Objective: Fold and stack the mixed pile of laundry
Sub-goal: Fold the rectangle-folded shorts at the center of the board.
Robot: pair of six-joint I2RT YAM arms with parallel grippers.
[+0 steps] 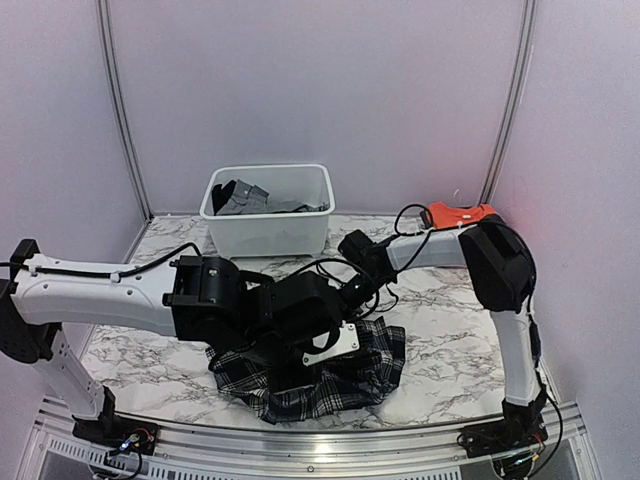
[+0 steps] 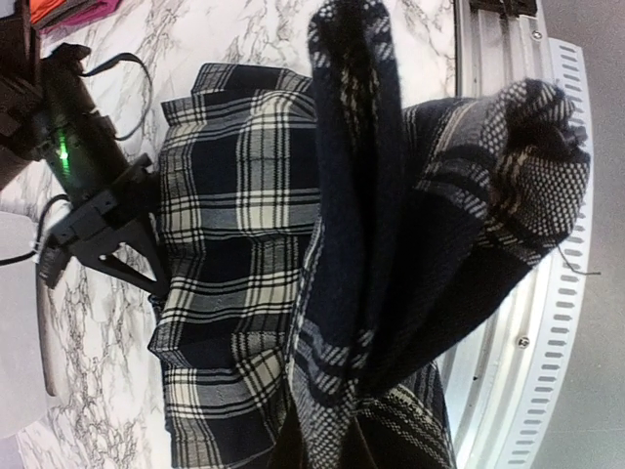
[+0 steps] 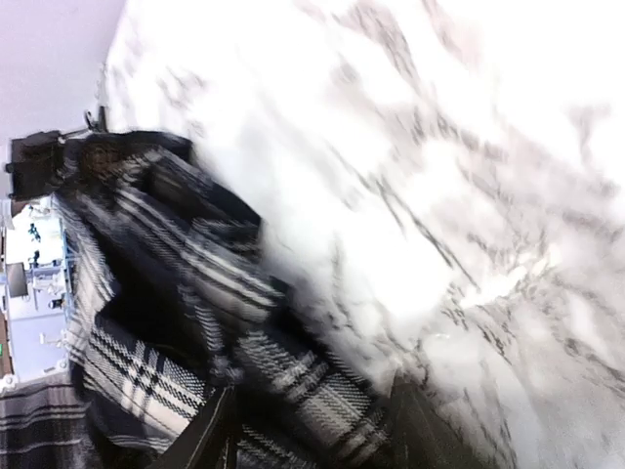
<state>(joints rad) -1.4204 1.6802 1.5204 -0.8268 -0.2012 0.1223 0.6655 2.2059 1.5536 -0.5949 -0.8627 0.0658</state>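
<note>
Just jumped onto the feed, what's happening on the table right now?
Both arms are at the black-and-white plaid pleated skirt, rumpled at the front of the marble table. The left gripper is buried in a raised fold, closed on the cloth and holding it up off the table. The right gripper hangs open over the skirt's edge. A dark grey cloth sits in the white plastic tub; an orange garment lies at the back right.

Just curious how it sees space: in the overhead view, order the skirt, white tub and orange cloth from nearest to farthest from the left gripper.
1. Skirt, right at the left gripper, front centre.
2. White tub, behind, toward the back wall.
3. Orange cloth, far back right.
</note>
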